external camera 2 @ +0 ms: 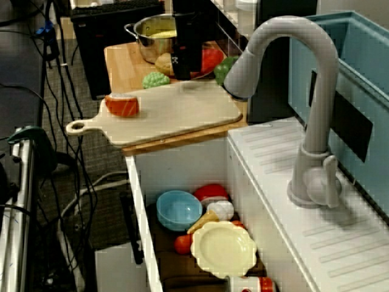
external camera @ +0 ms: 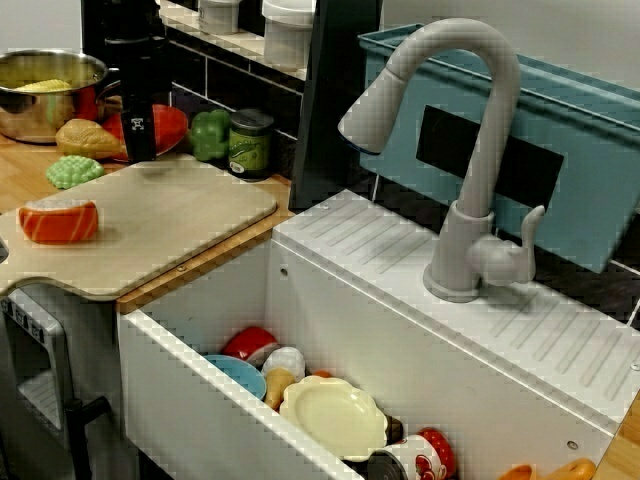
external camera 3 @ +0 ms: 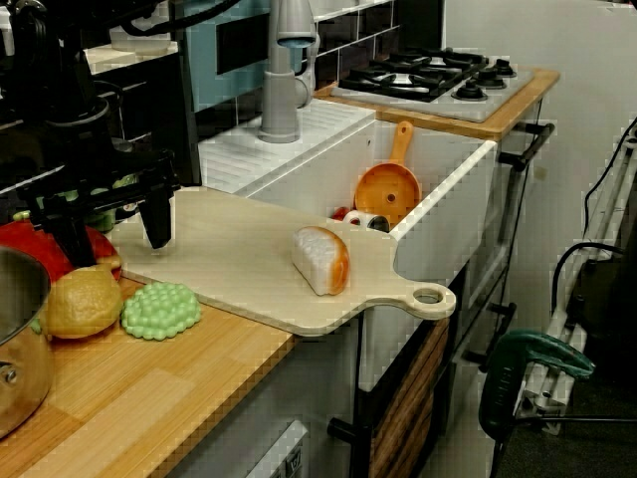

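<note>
Beside the steel pot, the yellow rounded plastic toy food and the green knobbly plastic cluster rest on the wooden counter, just off the pale wooden cutting board. The black gripper hangs close above them, fingers spread and empty. The orange-and-white toy salmon piece lies well apart.

The pincer is black, the cutting board pale beige, the salmon piece orange and white, the grapes green.

The gripper hides part of the red plate, and the pot at its 7 o'clock runs off the edge.
</note>
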Tool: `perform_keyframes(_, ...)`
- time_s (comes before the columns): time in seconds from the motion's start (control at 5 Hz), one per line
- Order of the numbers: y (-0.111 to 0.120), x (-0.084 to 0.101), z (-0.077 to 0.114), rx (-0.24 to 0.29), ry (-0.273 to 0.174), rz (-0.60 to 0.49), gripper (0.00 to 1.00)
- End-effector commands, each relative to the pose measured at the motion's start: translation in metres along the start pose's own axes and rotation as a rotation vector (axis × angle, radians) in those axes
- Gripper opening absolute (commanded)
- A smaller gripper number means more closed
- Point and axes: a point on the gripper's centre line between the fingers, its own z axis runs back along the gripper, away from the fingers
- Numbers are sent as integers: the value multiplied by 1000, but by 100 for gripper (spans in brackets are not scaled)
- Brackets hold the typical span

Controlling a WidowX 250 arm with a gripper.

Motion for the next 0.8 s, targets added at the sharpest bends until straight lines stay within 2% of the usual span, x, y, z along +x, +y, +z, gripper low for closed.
perform_keyframes(0.0,8,-5,39,65,-54,-3,100)
perform_keyframes(0.6,19,-18,43,41,-38,0,100)
